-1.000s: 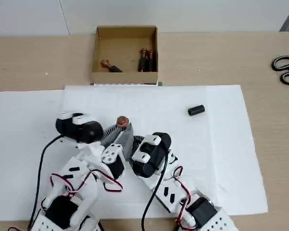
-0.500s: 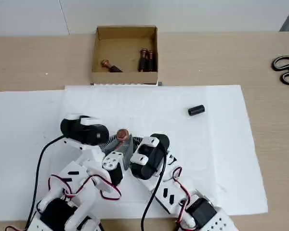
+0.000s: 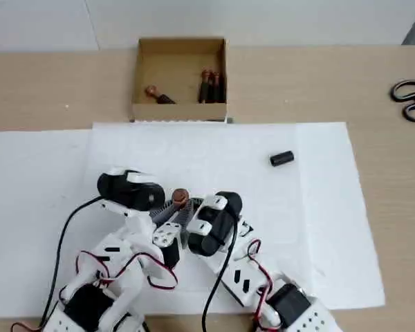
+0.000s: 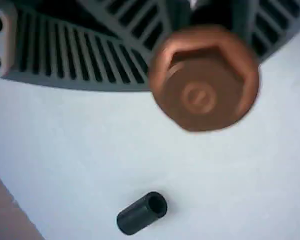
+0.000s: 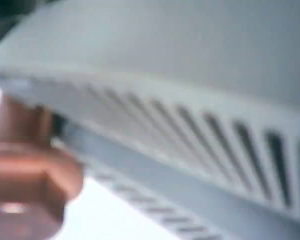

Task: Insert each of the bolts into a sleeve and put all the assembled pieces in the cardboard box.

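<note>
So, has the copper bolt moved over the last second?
Yes. The copper bolt has shifted farther from the cardboard box, down the high view and slightly rightward.

No legible text or numbers anywhere; stamped mark on bolt head (image 4: pixel 205 80) unreadable.

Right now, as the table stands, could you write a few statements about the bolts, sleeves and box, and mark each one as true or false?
1. Three assembled pieces lie in the cardboard box. True.
2. The loose black sleeve lies inside the box. False: it lies on the white paper, to the right of the arms.
3. The copper bolt is at the spot where the left pincer and the right pincer meet. True.
4. The scissors lie on the white paper. False: they lie on the bare table, at its right edge.
</note>
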Robot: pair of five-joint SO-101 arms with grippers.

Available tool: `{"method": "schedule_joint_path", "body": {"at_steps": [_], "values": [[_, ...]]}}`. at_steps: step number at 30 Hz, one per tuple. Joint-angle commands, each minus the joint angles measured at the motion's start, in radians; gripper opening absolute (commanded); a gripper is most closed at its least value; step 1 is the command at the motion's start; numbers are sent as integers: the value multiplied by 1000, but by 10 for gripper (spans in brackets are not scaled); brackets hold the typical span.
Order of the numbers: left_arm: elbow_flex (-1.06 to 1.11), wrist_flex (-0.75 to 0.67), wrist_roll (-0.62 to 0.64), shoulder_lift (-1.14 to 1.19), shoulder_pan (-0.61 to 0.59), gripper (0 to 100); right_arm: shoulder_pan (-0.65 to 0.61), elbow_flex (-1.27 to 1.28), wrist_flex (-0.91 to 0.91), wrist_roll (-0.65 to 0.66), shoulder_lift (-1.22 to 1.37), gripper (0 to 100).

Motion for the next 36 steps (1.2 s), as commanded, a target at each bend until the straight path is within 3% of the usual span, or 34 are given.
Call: {"method": "schedule_joint_path", "body": {"at_steps": [1, 11, 20, 29, 36], "values": [[10, -29, -3, 2, -3, 6, 2, -43, -35, 6, -21, 2], [50, -32, -40, 2, -21, 6, 2, -43, -33, 6, -22, 2], [47, -133, -84, 2, -176, 7, 2, -38, -30, 6, -22, 2], [47, -132, -81, 2, -61, 7, 2, -35, -28, 6, -22, 2], [31, -132, -86, 2, -54, 9, 35, -35, -28, 6, -22, 2]]}}
